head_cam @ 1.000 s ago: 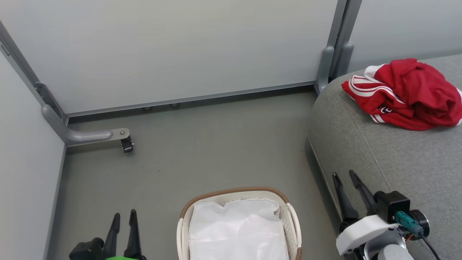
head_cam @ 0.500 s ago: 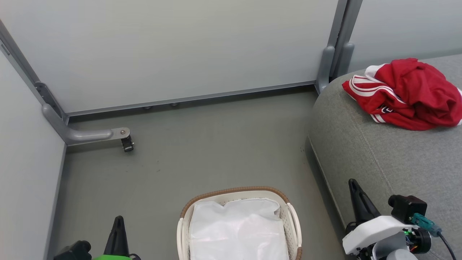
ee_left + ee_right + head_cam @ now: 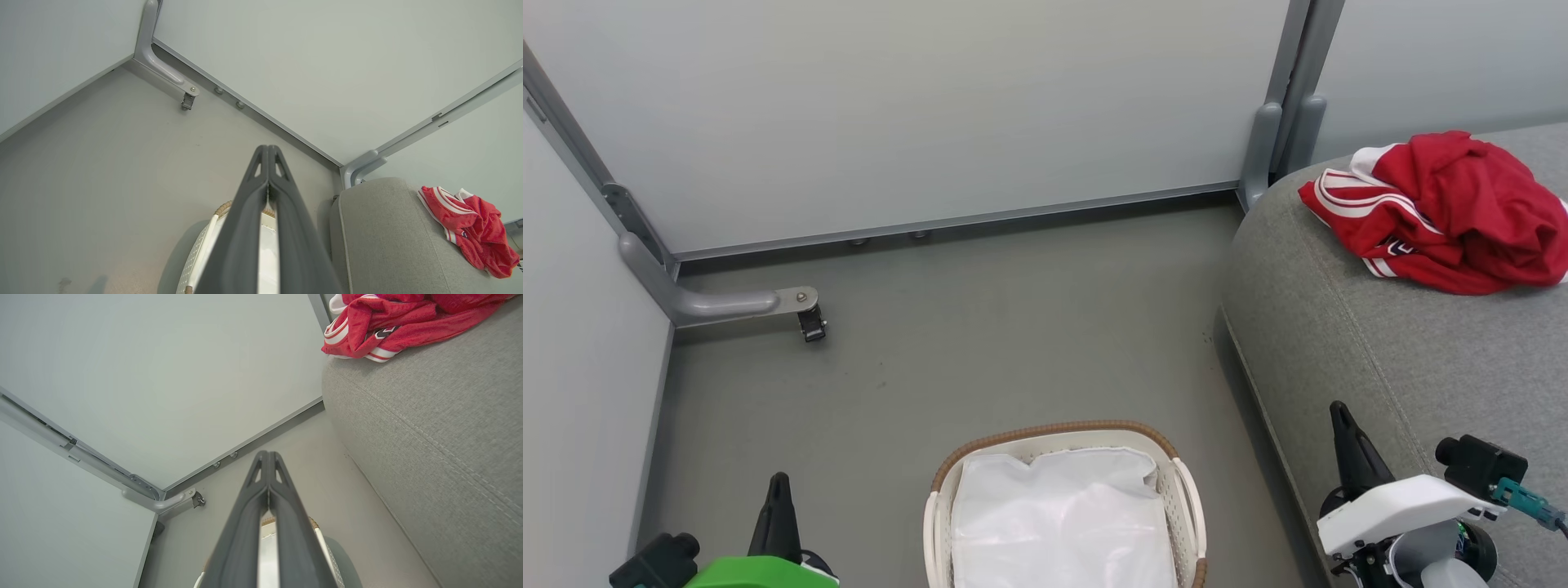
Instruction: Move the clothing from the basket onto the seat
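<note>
The red clothing [image 3: 1445,212] with white stripes lies bunched on the grey seat [image 3: 1421,359] at the right; it also shows as clothing [image 3: 470,228] and clothing [image 3: 392,322] on the seat [image 3: 380,245] and seat [image 3: 441,424]. The white basket [image 3: 1184,498] with a brown rim stands on the floor at bottom centre, holding a plain white liner sheet [image 3: 1058,523]. My left gripper [image 3: 778,490] is shut with nothing in it, left of the basket. My right gripper [image 3: 1339,420] is shut and bare, over the seat's front edge. The shut fingers [image 3: 267,183] and fingers [image 3: 267,486] point past the basket.
Pale partition walls [image 3: 931,106] close off the back and left. A grey bracket with a small black caster [image 3: 810,322] juts onto the grey floor [image 3: 980,343] at the left. An upright grey post [image 3: 1278,114] stands by the seat's far corner.
Both grippers have gone from open to shut on nothing. The left gripper has drawn slightly left; the right gripper has shifted right and down.
</note>
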`<state>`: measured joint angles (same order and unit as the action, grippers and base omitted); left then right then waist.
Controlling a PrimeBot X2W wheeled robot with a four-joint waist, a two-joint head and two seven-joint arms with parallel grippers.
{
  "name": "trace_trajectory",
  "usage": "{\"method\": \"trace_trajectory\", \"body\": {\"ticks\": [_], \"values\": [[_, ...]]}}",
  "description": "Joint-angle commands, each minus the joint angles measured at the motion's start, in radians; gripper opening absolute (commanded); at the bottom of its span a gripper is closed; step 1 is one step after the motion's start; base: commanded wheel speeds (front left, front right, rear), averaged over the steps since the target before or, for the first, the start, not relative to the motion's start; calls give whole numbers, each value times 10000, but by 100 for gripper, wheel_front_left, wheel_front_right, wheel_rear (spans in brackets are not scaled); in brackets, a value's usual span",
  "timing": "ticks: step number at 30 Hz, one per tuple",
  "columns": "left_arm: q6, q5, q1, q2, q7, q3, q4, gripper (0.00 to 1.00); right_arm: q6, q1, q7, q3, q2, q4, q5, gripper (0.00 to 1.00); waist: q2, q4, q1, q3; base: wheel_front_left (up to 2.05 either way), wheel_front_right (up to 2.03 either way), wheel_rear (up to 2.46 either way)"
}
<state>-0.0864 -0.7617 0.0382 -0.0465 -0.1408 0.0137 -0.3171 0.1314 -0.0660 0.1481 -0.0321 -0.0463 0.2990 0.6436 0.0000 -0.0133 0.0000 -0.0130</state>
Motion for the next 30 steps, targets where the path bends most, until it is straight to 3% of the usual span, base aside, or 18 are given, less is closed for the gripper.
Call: {"method": "trace_trajectory", "body": {"ticks": [1,30], "values": [[-49,-396,-346,-27,101,-90,190,0,-3,-235,-103,92,-75,-185,429,0,0,2,0,3,0,0,0],[-214,-3580,-843,-39,1065,-569,421,0,-5,-346,-1054,582,-114,-352,4103,0,0,41,0,50,0,0,0]]}}
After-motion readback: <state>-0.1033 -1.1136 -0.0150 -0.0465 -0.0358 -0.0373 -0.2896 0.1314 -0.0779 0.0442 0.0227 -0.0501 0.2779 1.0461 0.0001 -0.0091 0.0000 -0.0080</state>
